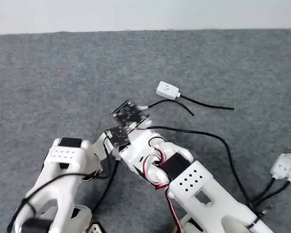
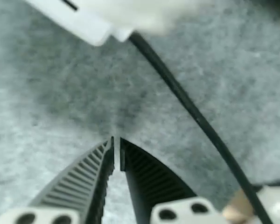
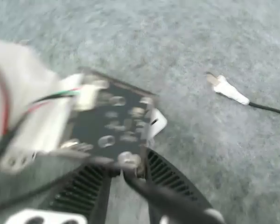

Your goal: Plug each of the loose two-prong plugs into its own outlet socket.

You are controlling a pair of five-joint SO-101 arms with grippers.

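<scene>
First, nearest the left edge of the tabletop (image 1: 48, 73), the left gripper (image 2: 115, 142) has its jaws pressed together on nothing. Its tips are over bare carpet, and a black cord (image 2: 191, 112) runs past beside them. To its right, the right gripper (image 3: 127, 165) has its jaws nearly shut, and the other arm's camera board (image 3: 114, 121) sits close in front of it. Further right, around mid-tabletop, the loose plug (image 3: 227, 89) lies flat, apart from both grippers, with its prongs pointing away from its cord. The outlet socket (image 1: 167, 91) lies nearby toward the far edge, with nothing plugged in. At the right edge, more white cord ends (image 1: 286, 167) sit bunched; I cannot tell whether they are plugs or sockets.

The plug looks small, light and hard-shelled, with a limp cord that will drag. It is probably best pinched across the flat sides of its body, behind the thin prongs. The socket looks light enough to slide when pushed, so it likely needs bracing.
</scene>
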